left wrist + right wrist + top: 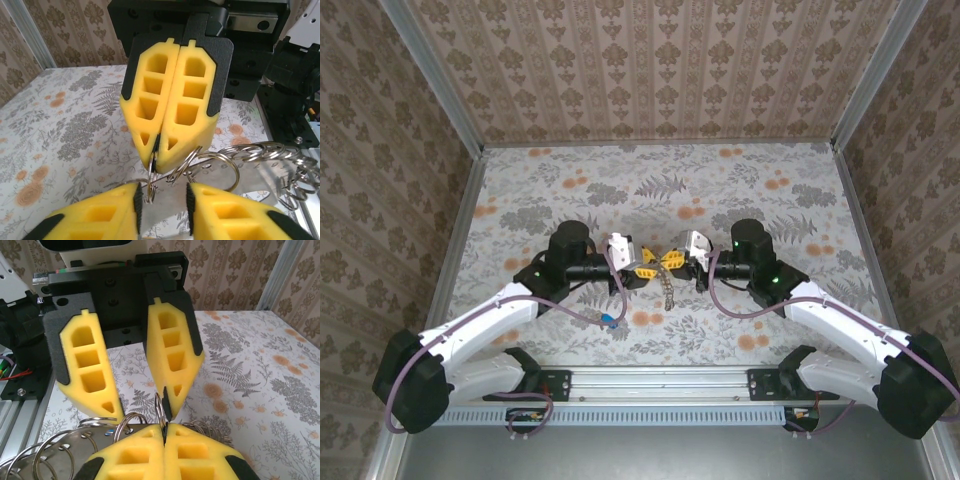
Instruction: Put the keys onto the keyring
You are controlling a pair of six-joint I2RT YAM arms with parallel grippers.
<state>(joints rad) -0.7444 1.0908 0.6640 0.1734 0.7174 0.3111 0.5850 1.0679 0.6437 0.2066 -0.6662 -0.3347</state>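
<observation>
Over the middle of the table (540,180): keyring (667,290) of linked metal rings, one ring pinched in the pressed-together right gripper (164,432), apparently steadied for the facing left gripper (163,196), spread either side of it.

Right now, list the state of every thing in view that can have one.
Left tool with yellow foam fingers: open, fingers apart.
Right tool with yellow foam fingers: shut, pinching one ring.
Silver chain of metal split rings: one ring clamped in the right tool, the rest trailing loose.
</observation>
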